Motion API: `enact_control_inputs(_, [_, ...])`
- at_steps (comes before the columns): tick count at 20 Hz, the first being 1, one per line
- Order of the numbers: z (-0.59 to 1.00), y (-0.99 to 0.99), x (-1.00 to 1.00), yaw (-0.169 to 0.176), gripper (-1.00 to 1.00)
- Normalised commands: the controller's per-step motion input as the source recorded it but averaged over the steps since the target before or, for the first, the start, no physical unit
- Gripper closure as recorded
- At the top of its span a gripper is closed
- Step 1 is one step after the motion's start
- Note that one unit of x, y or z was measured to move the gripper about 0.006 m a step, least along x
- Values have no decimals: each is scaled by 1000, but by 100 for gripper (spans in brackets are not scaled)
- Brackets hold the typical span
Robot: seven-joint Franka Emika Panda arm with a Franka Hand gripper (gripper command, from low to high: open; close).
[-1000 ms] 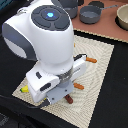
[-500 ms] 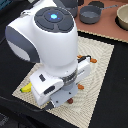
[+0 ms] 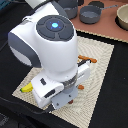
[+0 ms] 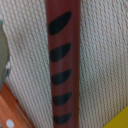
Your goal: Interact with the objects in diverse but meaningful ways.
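Observation:
The brown sausage (image 4: 62,60) with dark grill marks fills the wrist view, lying on the woven beige mat (image 4: 100,50), very close to the camera. My gripper (image 3: 67,97) hangs low over the mat (image 3: 102,55) in the exterior view. Its fingers are hidden under the white hand, and none show in the wrist view. The tip of the yellow banana (image 3: 25,89) sticks out from under the arm at the exterior view's left. An orange piece (image 3: 89,61) lies beside the hand. A yellow corner (image 4: 119,120) and an orange edge (image 4: 10,112) show in the wrist view.
Two grey pots (image 3: 92,15) (image 3: 70,9) and a beige bowl (image 3: 122,20) stand on the brown surface beyond the mat. The mat lies on a black table (image 3: 117,100). The white arm (image 3: 52,40) hides most of the mat.
The arm has shifted slightly toward the exterior view's right and lower over the mat. The objects have not visibly moved.

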Motion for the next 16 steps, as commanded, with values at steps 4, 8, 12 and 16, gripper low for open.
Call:
enact_control_inputs(4, [0,-221,328,0,100])
enact_control_inputs(8, [0,-266,333,0,100])
enact_control_inputs(12, [0,-304,301,0,100])
enact_control_inputs(16, [14,-269,331,0,100])
